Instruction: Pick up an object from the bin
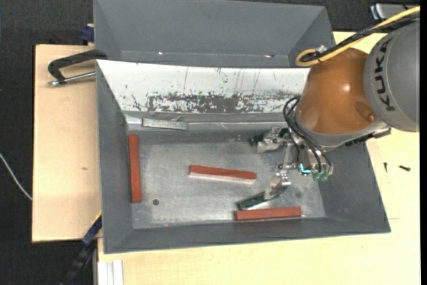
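The floor of the grey bin (pixel 113 143) is mostly bare. The arm (pixel 337 100) hangs low at the near right, with a dark fingertip (pixel 253 201) just beside a red stick (pixel 268 213) (probably its target, lying clear of the walls). I cannot tell whether the jaws are open or closed.

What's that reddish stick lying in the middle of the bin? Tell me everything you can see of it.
The reddish stick is a long, narrow, straight bar, brick-red with a paler strip along its lower edge. It might be wood or plastic; I cannot tell which. It lies flat on the bin's grey floor near the middle, running left to right, its right end slightly lower. Nothing touches it: the gripper is beyond its right end, apart from it.
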Controlling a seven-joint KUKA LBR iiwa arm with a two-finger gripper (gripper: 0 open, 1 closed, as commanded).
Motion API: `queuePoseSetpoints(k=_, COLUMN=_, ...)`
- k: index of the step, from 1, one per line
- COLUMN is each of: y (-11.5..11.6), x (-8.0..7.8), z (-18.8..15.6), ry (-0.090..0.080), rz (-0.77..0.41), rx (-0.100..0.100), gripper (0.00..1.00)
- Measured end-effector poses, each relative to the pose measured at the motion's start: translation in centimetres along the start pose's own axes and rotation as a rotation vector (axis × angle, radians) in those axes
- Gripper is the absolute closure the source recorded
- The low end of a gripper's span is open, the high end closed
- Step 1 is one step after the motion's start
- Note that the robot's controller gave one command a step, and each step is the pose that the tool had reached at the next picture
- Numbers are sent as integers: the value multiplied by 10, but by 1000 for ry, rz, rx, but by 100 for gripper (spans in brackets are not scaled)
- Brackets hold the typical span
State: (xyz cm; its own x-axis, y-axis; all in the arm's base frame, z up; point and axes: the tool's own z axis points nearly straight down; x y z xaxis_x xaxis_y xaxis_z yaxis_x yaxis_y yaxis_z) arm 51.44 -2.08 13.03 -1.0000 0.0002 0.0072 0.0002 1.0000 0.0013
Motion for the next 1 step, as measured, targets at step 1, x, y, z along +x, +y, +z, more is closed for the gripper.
queuePoseSetpoints(k=1, y=0, x=-2, z=-4, ry=-8, rz=0, rx=0, gripper=0)
